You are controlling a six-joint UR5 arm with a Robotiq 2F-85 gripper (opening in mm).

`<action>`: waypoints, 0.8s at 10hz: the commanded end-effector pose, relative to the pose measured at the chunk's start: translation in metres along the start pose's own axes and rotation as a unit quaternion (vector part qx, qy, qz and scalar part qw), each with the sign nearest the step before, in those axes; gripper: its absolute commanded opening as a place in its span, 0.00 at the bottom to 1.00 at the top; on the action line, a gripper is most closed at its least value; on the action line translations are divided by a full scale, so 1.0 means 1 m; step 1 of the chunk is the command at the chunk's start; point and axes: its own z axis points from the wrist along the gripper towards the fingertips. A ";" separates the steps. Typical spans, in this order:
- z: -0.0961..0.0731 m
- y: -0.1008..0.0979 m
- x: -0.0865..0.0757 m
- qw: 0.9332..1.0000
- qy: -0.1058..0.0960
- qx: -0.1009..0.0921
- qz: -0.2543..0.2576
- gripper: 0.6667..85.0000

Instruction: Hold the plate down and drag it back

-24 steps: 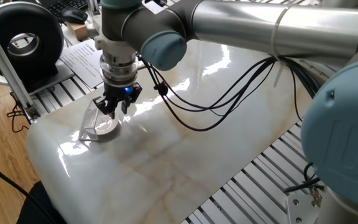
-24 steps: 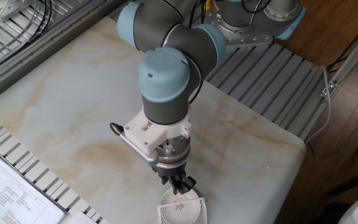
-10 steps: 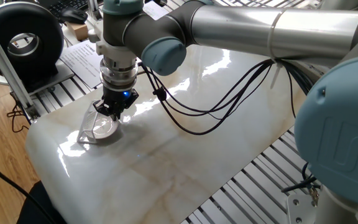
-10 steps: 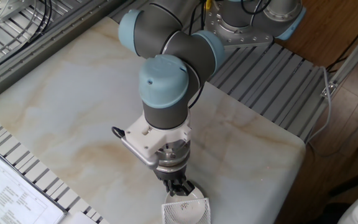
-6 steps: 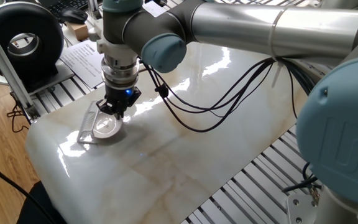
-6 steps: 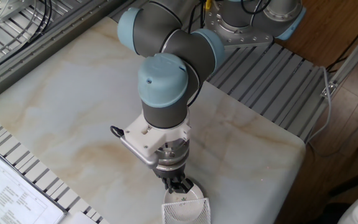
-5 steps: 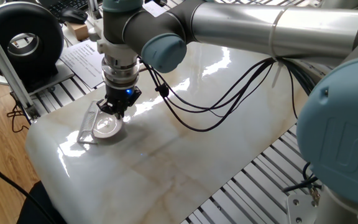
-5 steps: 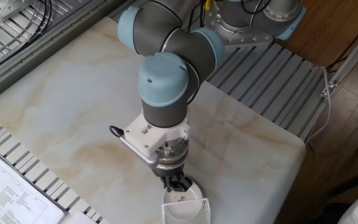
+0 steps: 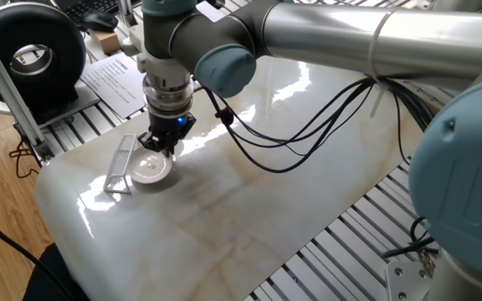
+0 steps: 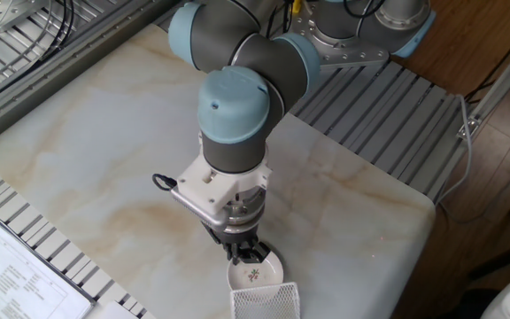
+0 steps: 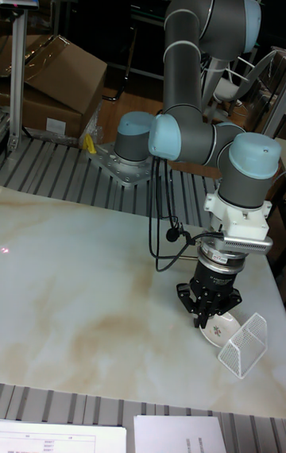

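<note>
While the hand [image 9: 159,147], fingers clenched together, presses on the plate [image 9: 151,170], the plate sits just clear of the wire rack [image 9: 121,165]; more dragging across the surface [image 9: 249,209] likely remains

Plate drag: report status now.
Gripper fingers closed together, tips down on the plate. Plate flat on the marble table, beside the wire rack, partly clear of it. Nothing blocking the way back.

Wire rack [image 10: 265,301]: stands just beside my plate [image 10: 255,273], blocking that side.
Bench [image 10: 104,151]: bare marble behind my gripper [image 10: 247,255], free to pass.
</note>
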 end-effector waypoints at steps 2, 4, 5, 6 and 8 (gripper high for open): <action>-0.003 -0.002 -0.003 1.000 -0.009 -0.004 -0.019 0.00; -0.003 -0.006 -0.001 0.999 -0.005 0.005 -0.042 0.00; -0.003 -0.012 0.001 0.998 -0.001 0.015 -0.062 0.00; -0.005 -0.022 0.007 0.996 0.000 0.024 -0.080 0.00; -0.009 -0.032 0.021 0.996 0.004 0.022 -0.089 0.00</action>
